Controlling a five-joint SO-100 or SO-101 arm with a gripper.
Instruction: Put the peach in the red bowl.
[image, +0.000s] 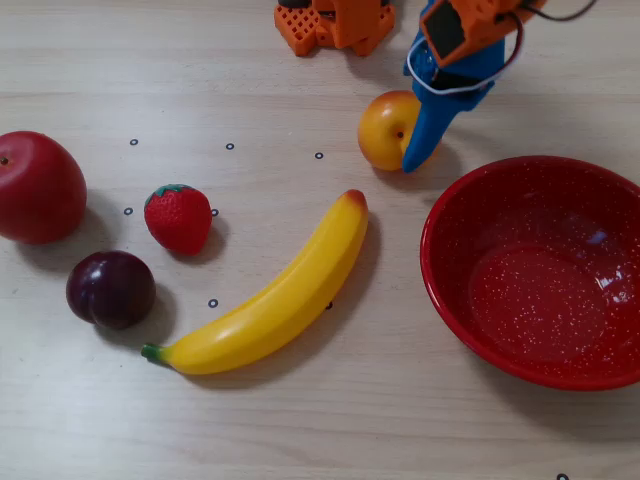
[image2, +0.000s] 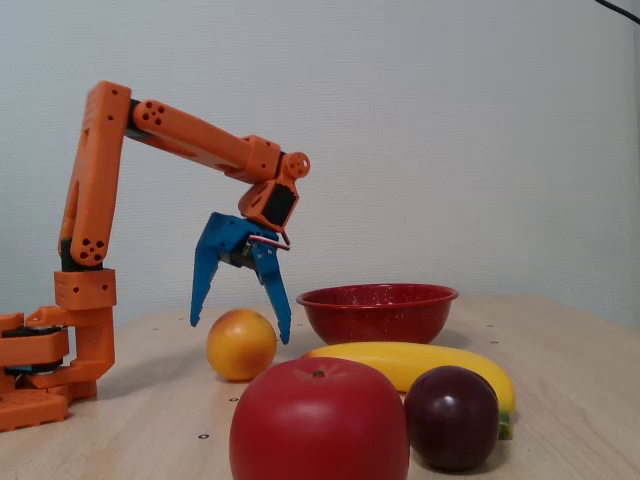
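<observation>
Hobby or lab test bench: pale wood tabletop (image: 300, 420), blank white wall (image2: 450, 120), toy fruit.

A pale wood-grain table (image2: 560, 400) stands before a plain white wall (image2: 450, 130).

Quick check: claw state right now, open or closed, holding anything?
Claw: open, holding nothing; its fingers straddle the peach, which sits on the table.
</observation>
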